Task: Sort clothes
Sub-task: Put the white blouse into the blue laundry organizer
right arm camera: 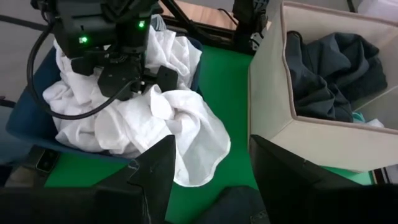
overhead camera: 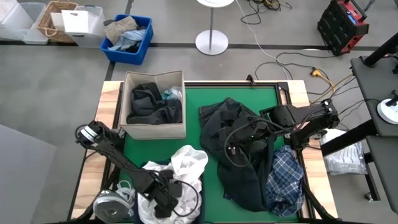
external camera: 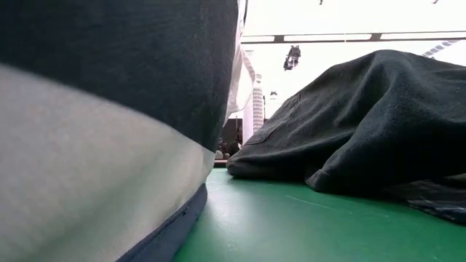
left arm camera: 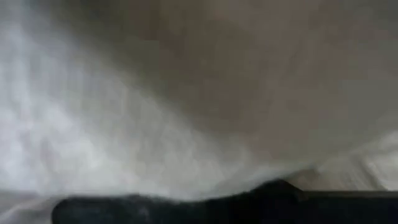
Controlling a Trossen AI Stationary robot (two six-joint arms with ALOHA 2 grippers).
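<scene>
High view: the left gripper (overhead camera: 166, 200) is buried in the white clothes pile (overhead camera: 186, 163), finger state unclear. The right gripper (right arm camera: 208, 168) hovers with fingers spread above the dark garment (overhead camera: 239, 171), near the beige fabric box (overhead camera: 153, 130).

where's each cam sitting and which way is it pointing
High view: overhead, straight down on the table; both arms show, left gripper in the white clothes, right gripper over the dark garment.
Low view: at tabletop level, looking across; no arm visible, fabric blocks its near side.
Left wrist view: pressed against white fabric; only a dark edge of a finger.
Right wrist view: looks past its open fingers at the left gripper and beige bin.
Shared: high and right wrist views both show the white clothes and bin.
</scene>
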